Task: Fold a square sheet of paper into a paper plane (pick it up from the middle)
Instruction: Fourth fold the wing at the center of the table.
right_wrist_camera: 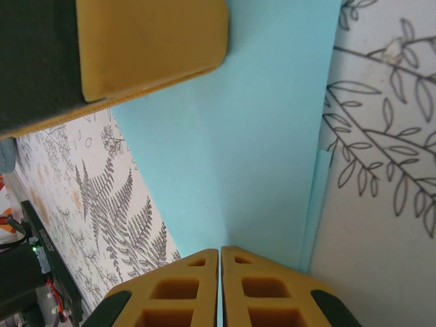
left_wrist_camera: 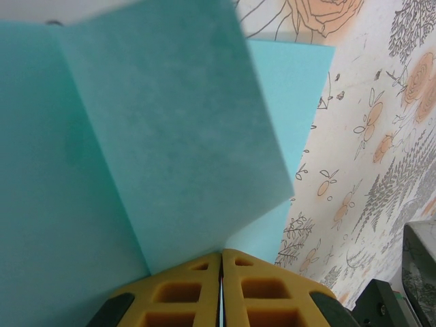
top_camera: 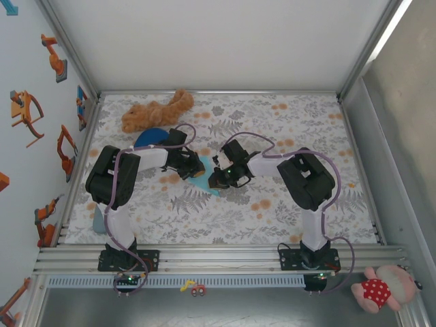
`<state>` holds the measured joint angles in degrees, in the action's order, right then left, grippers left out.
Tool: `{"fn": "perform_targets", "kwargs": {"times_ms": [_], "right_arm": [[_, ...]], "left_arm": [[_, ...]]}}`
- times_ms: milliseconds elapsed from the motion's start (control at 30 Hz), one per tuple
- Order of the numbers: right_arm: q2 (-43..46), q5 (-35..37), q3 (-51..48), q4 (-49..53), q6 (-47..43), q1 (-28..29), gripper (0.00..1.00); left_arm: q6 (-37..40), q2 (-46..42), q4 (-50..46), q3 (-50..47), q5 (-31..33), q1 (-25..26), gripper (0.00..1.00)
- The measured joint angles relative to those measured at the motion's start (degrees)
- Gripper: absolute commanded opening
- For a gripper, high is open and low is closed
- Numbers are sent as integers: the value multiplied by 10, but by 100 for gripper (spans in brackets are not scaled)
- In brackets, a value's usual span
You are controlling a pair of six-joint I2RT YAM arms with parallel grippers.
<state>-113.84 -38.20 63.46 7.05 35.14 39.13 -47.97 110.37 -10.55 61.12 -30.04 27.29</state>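
2 arms (top_camera: 146,160) elbow-bent inward | left jaws clamped on paper (left_wrist_camera: 170,136) | right jaws together, touching it

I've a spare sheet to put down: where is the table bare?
Bare cloth: far right, beyond the right arm; near strip between it and the left arm. Crowded: middle, where left fingers and right fingers meet at the paper; far left, plush and dome.

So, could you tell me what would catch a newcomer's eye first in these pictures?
First, the partly folded light blue paper at the middle of the floral table, with the left gripper and the right gripper close together, both pinched shut on it. After that, the orange-brown plush toy lying at the far left.
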Motion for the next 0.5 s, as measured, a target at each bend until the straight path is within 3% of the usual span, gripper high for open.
{"fn": "perform_targets", "kwargs": {"times_ms": [500], "right_arm": [[34,-11,-37,9,-2,0,10]], "left_arm": [[0,0,0,0,-1,0,10]]}}
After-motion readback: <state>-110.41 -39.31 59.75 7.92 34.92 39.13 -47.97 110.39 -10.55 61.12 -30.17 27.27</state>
